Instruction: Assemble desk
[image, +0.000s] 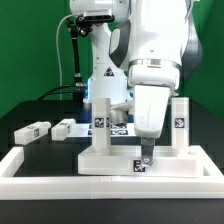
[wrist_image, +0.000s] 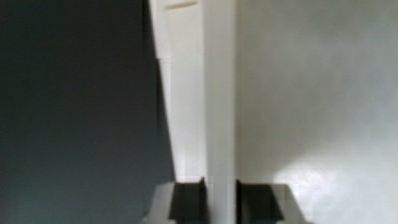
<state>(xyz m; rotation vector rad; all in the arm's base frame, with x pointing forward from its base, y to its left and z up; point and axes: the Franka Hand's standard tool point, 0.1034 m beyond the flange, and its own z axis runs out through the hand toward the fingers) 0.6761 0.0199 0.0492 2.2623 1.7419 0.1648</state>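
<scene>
The white desk panel lies flat inside the border rail, with a tag on its front face. Two leg posts stand upright at its back, one at the exterior view's left and one at the right. Two more leg posts lie loose on the table at the left. My gripper points straight down at the panel's front right part. In the wrist view its fingers are closed on a thin white edge of the panel that runs between them.
The long low white L-shaped border rail runs along the front and up the right side. The marker board lies behind the panel, partly hidden by the arm. The table is black, with a green backdrop.
</scene>
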